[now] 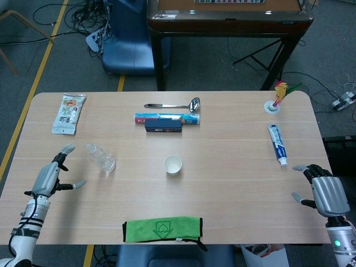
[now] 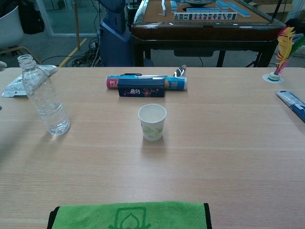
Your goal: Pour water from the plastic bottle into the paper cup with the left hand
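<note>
A clear plastic bottle (image 1: 100, 157) (image 2: 44, 97) stands upright and uncapped on the left part of the table, with a little water at its bottom. The white paper cup (image 1: 172, 165) (image 2: 152, 122) stands upright and empty near the table's middle, to the right of the bottle. My left hand (image 1: 52, 176) hovers over the table's left side, a short way left of the bottle, fingers spread and holding nothing. My right hand (image 1: 324, 193) is off the table's right front corner, fingers apart and empty. The chest view shows neither hand clearly.
A green cloth (image 1: 162, 229) lies at the front edge. Behind the cup lie a dark box (image 1: 163, 126), a blue tube (image 1: 167, 117) and a metal ladle (image 1: 173, 104). A snack packet (image 1: 68, 113) lies far left, a toothpaste tube (image 1: 277, 144) and feather shuttlecock (image 1: 278, 98) at right.
</note>
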`<control>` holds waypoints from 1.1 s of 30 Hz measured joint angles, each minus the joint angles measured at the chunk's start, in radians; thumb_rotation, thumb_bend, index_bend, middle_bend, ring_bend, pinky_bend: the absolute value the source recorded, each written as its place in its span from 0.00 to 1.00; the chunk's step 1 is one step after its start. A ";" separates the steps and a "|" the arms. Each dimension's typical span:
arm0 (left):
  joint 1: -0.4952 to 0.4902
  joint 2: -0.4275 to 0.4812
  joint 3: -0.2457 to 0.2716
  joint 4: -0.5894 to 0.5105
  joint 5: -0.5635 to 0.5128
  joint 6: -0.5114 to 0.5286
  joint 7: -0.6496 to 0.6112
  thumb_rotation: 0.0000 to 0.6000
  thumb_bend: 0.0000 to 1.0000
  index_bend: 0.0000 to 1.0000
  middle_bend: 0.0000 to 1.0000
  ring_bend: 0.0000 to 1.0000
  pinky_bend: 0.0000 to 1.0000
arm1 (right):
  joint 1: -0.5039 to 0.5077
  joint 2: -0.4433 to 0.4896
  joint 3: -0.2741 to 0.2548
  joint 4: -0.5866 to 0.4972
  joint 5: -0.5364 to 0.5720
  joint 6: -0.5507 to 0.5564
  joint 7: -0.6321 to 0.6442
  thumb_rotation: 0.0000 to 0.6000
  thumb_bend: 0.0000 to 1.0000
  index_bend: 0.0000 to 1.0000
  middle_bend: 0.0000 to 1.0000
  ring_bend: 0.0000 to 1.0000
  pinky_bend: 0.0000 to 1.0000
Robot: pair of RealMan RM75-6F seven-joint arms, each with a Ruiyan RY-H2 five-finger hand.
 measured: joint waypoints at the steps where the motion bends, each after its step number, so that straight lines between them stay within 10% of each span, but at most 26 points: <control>1: -0.009 -0.010 -0.003 0.008 -0.010 -0.009 0.005 1.00 0.01 0.00 0.01 0.09 0.36 | 0.000 0.001 0.000 0.000 0.000 0.001 0.002 1.00 0.05 0.32 0.35 0.27 0.41; 33: -0.138 -0.274 -0.054 0.262 -0.094 -0.090 -0.030 1.00 0.01 0.04 0.04 0.11 0.35 | -0.008 0.018 -0.001 0.004 0.000 0.008 0.049 1.00 0.05 0.32 0.35 0.27 0.41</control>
